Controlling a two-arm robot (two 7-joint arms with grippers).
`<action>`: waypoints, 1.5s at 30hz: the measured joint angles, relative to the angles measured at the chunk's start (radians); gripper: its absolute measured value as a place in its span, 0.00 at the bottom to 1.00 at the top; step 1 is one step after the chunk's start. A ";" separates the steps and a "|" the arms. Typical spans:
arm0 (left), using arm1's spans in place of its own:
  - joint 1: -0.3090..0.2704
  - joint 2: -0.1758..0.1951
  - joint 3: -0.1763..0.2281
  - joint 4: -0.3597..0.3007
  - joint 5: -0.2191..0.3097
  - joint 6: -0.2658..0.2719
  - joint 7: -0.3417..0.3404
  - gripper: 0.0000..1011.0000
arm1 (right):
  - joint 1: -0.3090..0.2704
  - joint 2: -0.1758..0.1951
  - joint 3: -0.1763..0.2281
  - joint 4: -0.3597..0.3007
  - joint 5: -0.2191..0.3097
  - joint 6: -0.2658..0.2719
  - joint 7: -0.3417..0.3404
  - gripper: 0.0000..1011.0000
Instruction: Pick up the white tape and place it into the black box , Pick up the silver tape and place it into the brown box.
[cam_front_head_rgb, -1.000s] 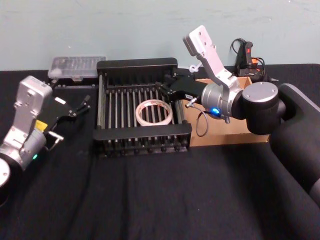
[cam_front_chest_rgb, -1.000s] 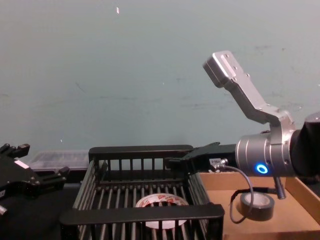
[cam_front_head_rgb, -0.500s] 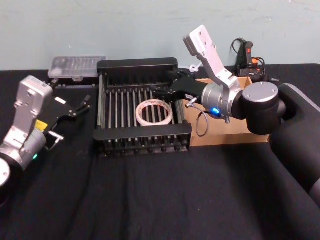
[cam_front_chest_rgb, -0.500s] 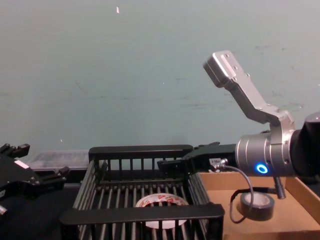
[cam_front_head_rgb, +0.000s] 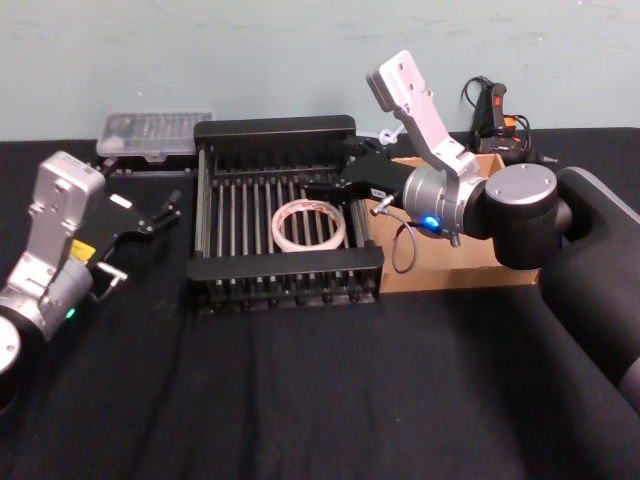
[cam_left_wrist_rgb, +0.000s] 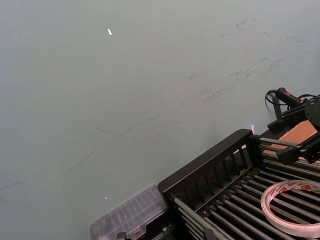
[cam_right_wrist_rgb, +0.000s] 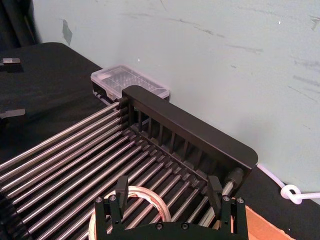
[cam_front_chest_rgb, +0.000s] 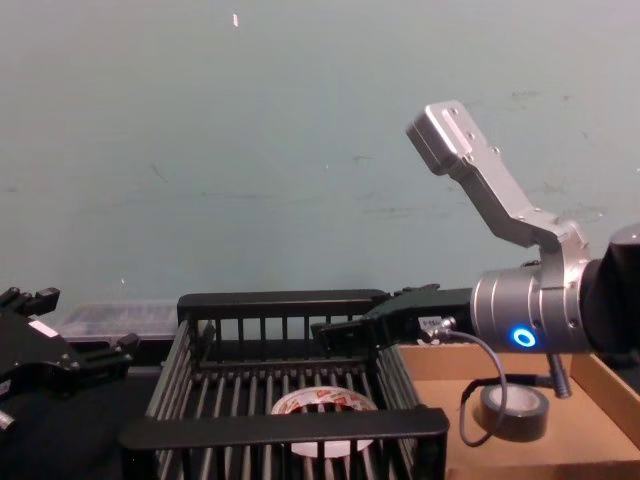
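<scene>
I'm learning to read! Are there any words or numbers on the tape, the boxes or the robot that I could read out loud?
None can be read.
White tape, lying in the black box: red print round the inside of its core, too blurred to make out.
Left arm, parked left of the black box: a small yellow label, too small to read.
Silver tape and brown box: no writing to be seen.

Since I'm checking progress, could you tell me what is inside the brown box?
The silver tape lies inside the brown box, seen from the chest camera. In the head view the right gripper and its arm cover most of the box's interior.
</scene>
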 joint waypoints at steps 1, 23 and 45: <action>0.000 0.000 0.000 0.000 0.000 0.000 0.000 0.99 | 0.000 0.000 0.000 0.000 0.000 0.000 0.000 0.99; 0.000 0.000 0.000 0.000 0.000 0.000 0.000 0.99 | -0.209 0.126 0.148 -0.346 0.039 -0.014 -0.045 0.99; 0.000 0.000 0.000 0.000 0.000 0.000 0.000 0.99 | -0.464 0.215 0.299 -0.562 -0.009 -0.099 -0.187 0.99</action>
